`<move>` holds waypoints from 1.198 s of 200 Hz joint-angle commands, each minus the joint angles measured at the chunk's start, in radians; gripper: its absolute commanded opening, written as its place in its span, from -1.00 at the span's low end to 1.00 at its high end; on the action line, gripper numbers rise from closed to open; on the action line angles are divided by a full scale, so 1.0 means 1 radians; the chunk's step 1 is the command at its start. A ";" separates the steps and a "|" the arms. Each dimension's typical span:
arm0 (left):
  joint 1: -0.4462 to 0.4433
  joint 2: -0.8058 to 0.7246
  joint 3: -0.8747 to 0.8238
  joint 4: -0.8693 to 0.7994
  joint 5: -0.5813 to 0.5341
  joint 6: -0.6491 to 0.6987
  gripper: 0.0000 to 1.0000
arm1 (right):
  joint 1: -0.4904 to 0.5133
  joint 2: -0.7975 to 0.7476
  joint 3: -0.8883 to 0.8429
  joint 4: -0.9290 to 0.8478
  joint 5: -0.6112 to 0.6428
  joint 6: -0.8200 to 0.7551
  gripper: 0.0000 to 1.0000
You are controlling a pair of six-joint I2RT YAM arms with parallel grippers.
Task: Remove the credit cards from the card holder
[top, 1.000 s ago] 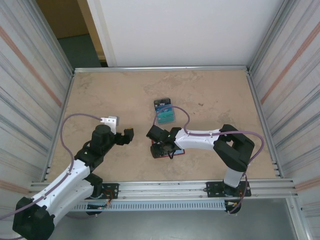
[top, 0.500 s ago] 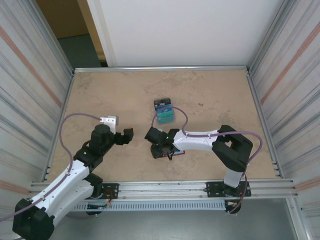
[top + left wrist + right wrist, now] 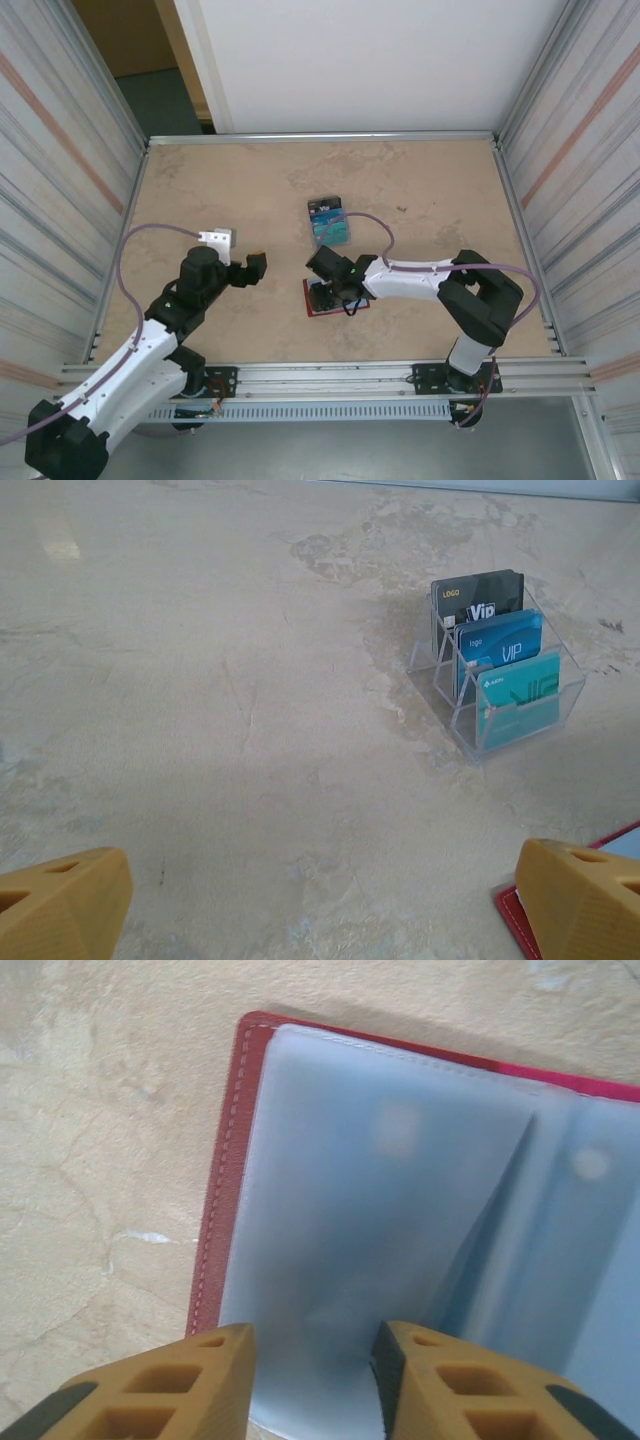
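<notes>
The card holder [image 3: 312,303] is a red wallet lying open on the table, its pale bluish sleeves [image 3: 400,1180] facing up inside a stitched red border [image 3: 225,1190]. My right gripper [image 3: 315,1360] hovers low over the left sleeve, open, with only the sleeve surface showing between its fingers; a raised sleeve fold runs beside the right finger. The credit cards [image 3: 500,660], one dark, one blue, one teal, stand in a clear rack [image 3: 330,222] beyond the wallet. My left gripper [image 3: 320,900] is open over bare table, left of the wallet's red corner [image 3: 512,908].
Metal rails and ribbed walls enclose the table [image 3: 230,190] on all sides. The clear rack [image 3: 560,705] stands just beyond the wallet. Bare marbled tabletop lies to the left and at the back.
My right gripper has turned slightly over the wallet. The left arm has hardly moved.
</notes>
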State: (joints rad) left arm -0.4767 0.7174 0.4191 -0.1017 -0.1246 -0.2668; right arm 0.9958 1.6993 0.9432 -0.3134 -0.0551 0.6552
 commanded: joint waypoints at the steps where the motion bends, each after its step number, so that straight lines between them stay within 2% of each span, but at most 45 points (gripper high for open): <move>1: 0.007 -0.021 0.033 -0.014 -0.005 0.003 0.97 | 0.000 0.026 -0.032 -0.026 -0.032 0.014 -0.32; 15: 0.007 -0.018 0.039 -0.021 -0.002 0.000 0.97 | 0.003 0.034 -0.019 -0.061 -0.002 0.011 -0.31; 58: 0.007 -0.023 0.053 -0.035 0.012 0.000 0.97 | 0.046 0.057 0.015 -0.102 0.067 -0.006 0.01; 79: 0.007 -0.028 0.047 -0.040 0.004 -0.001 0.97 | 0.063 0.083 0.027 -0.120 0.097 -0.006 0.04; 140: 0.007 -0.065 0.044 -0.054 -0.010 -0.003 0.98 | 0.105 0.163 0.069 -0.180 0.187 -0.003 0.02; 193: 0.007 -0.072 0.045 -0.059 0.000 -0.008 0.97 | 0.113 0.165 0.033 -0.164 0.213 0.025 -0.13; 239: 0.007 -0.073 0.054 -0.064 0.014 -0.011 0.97 | 0.063 0.097 -0.046 -0.047 0.097 0.015 -0.30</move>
State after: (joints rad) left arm -0.4767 0.6598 0.4412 -0.1543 -0.1238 -0.2672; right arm 1.0966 1.7485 0.9974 -0.3637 0.1413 0.6510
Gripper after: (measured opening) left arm 0.986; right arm 0.377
